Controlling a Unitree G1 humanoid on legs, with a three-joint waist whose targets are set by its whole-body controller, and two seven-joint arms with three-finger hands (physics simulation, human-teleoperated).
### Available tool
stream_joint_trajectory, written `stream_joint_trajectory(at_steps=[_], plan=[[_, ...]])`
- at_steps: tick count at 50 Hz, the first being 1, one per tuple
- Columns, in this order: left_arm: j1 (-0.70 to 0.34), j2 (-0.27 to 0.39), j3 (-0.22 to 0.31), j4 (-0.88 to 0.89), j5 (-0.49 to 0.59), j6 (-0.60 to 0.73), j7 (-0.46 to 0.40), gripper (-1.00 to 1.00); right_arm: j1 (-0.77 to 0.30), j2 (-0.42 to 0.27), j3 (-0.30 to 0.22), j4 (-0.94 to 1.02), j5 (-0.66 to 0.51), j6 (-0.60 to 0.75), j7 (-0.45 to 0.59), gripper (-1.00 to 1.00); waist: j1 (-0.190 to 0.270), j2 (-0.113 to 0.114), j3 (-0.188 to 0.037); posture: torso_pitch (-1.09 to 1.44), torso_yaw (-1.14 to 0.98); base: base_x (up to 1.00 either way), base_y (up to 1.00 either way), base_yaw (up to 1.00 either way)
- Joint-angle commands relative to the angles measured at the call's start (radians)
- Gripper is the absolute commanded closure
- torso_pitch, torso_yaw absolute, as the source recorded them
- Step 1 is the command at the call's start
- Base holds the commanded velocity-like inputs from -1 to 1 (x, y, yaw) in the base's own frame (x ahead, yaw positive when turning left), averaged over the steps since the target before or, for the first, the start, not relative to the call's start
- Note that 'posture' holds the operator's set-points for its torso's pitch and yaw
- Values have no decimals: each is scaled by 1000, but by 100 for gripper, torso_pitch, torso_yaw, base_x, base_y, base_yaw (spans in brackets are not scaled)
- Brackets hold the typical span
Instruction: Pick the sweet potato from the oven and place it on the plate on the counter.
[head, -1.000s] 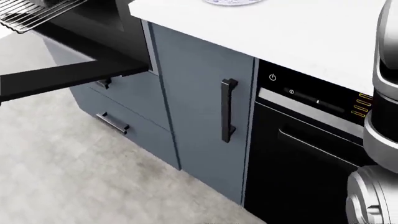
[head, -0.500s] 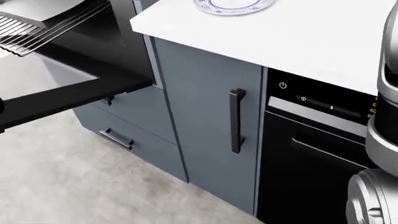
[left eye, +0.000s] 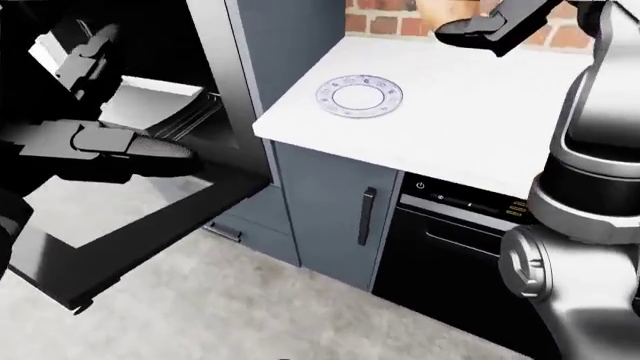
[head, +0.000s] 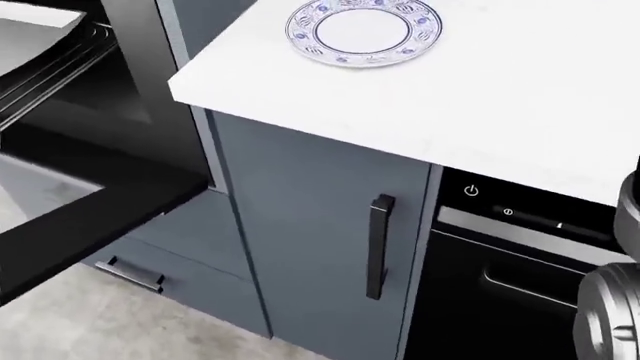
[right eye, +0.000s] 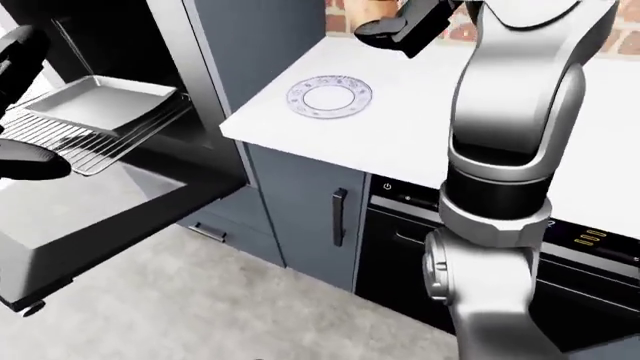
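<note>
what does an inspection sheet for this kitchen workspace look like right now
surface: white counter, bare apart from the plate
job's things: patterned plate empty near the counter's left edge; an orange shape at the right hand may be the sweet potato, too cut off to confirm
oven: door hangs open, metal tray on the wire rack, tray empty
clutter: nothing seen
grippers: right hand raised over the counter above the plate, grip unclear; left hand dark, at the oven opening, fingers unclear
cables: nothing seen
surroundings: blue-grey cabinet, black appliance with a power symbol, brick wall, grey floor
</note>
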Motion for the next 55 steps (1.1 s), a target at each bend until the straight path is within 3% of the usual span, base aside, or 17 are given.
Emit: stream_joint_trajectory(at_steps=[1,3,4,5,9,11,13,14,28,35,36,37,44,48,53,54,55], plan=[[-8,13,14,5,5,-18,2,-100,-22,1,4,-11,0,-15,-16,100,10,11,-14,0,0,0,0,-78],[-3,13,17,6,8,-20,-3,-100,-21,2,6,-13,-1,-12,-13,100,30,94,-45,0,0,0,0,-78],[-2,13,19,6,8,-21,-4,-100,-21,2,7,-14,-2,-12,-13,100,21,51,-30,0,0,0,0,-78],[0,15,21,7,7,-21,-5,-100,-20,2,8,-11,-3,-17,-15,100,32,67,-31,0,0,0,0,-19],[26,25,54,0,-14,-32,0,-100,-20,6,14,-10,-12,-30,-10,100,8,46,-31,0,0,0,0,0],[31,31,54,1,-16,-38,1,-100,-22,9,13,-9,-13,-32,-10,100,11,15,-17,0,0,0,0,0],[33,37,53,2,-20,-44,1,-100,-25,12,13,-12,-13,-30,-8,100,20,-38,-20,0,0,0,0,0],[33,40,52,3,-21,-47,1,-100,-26,15,14,-13,-14,-29,-8,100,20,-15,-14,0,0,0,0,0],[73,30,77,0,6,-55,-29,-100,-34,49,30,-12,-28,-36,0,100,-2,10,-18,0,0,0,0,0],[93,23,89,-6,13,-57,-38,-100,-26,62,32,-18,-33,-38,7,100,-9,13,-15,0,0,1,0,0],[91,25,89,-4,12,-57,-37,-100,-25,63,32,-19,-32,-36,9,100,15,15,-38,0,0,0,0,59],[90,27,90,-3,10,-56,-37,-100,-25,63,32,-20,-33,-35,10,100,18,13,-41,0,0,0,0,86],[83,30,81,0,10,-58,-36,-100,-19,59,27,-26,-32,-36,15,100,44,3,-31,0,0,0,0,94],[76,32,78,1,6,-57,-32,-100,-17,56,26,-27,-33,-30,16,100,39,-30,-3,0,0,0,0,41],[78,27,75,-2,10,-56,-32,-100,3,52,26,-36,-41,-22,19,100,30,-4,-16,0,0,1,0,0],[78,26,74,-2,12,-56,-33,-100,5,52,27,-35,-42,-24,17,100,29,-6,-37,0,0,17,0,0],[81,22,75,-2,17,-56,-36,-100,7,53,28,-31,-42,-30,14,100,30,-2,-24,0,0,30,0,0]])
